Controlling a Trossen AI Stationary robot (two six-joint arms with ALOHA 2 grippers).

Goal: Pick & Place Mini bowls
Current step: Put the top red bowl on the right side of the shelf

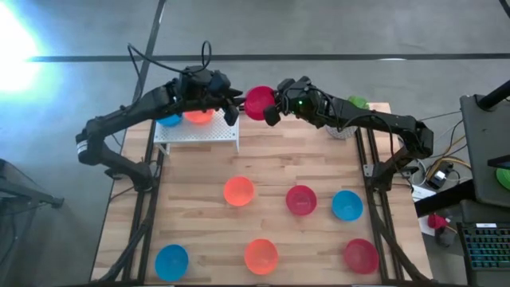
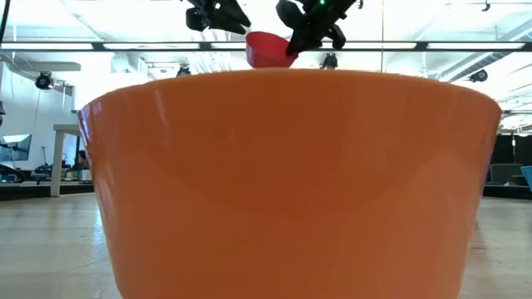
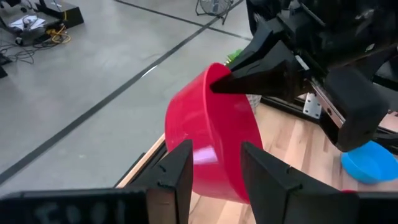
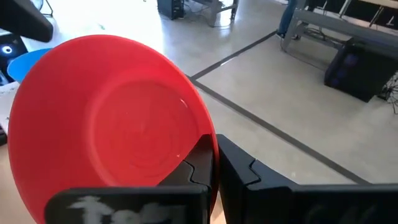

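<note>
A grey concrete floor surrounds the wooden table (image 1: 199, 231), where six mini bowls lie loose and two more sit on a white rack (image 1: 198, 134) at the far edge. Above that edge, the right tool (image 1: 269, 110) pinches the rim of a red bowl (image 1: 258, 103), its fingers pressed together on it, holding it in the air. The left tool (image 1: 233, 108) faces it, fingers spread with the bowl's wall between them. An orange bowl (image 2: 291, 183) fills the low view.
</note>
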